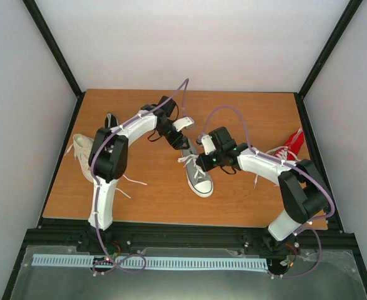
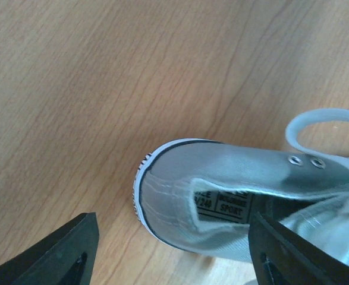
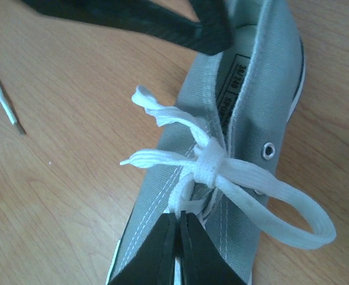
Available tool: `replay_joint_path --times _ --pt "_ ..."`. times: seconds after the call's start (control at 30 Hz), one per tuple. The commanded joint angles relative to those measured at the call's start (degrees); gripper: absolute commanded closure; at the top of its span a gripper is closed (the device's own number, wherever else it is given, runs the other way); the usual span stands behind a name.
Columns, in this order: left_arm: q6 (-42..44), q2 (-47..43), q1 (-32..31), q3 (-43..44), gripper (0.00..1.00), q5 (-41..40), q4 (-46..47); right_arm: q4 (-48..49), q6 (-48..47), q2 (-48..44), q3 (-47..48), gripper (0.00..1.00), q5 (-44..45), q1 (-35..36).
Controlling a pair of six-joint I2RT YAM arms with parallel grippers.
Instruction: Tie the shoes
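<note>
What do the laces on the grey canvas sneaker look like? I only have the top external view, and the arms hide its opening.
Observer: In the right wrist view, on the grey canvas sneaker, the white laces are pulled into a knot, with one long loop lying out to one side.
Operator: Is the right end effector holding a lace?
Observer: The right end effector is shut just below the knot. I cannot tell whether a strand is pinched between its fingers.
Operator: And the left one?
Observer: In the left wrist view the left end effector stands wide open over the sneaker's heel end.
</note>
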Motion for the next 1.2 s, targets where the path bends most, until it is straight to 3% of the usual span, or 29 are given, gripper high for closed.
replay_joint_path --times 0.0,0.17,0.33,0.47,0.87,1.0,1.17 --pt "-1.56 1.77 0.40 2.67 0.32 -0.60 1.80 -0.91 -0.53 0.17 1.17 0.97 -0.77 0.52" --pt "-2.97 2.37 0.39 2.72 0.53 1.65 2.67 -2.88 -0.15 -1.24 0.77 0.97 -1.37 0.52" --pt "-4.33 2.33 0.40 2.09 0.85 1.66 4.06 -5.00 0.30 -3.06 -0.59 0.97 -1.63 0.52" --pt "-4.85 2.51 0.40 1.98 0.99 0.74 4.01 -6.84 0.72 -4.82 -2.19 0.97 -2.15 0.52" --pt "-5.10 2.60 0.40 1.35 0.99 0.52 4.50 -10.57 2.05 -9.29 -5.78 0.97 -1.73 0.52" --pt "-5.17 2.66 0.40 1.27 0.99 1.06 4.36 -10.90 4.37 -10.45 -3.89 0.78 2.56 0.52" --pt "-5.20 2.85 0.40 1.32 0.99 1.04 4.27 -7.82 12.49 -13.94 -0.96 0.74 16.91 5.06"
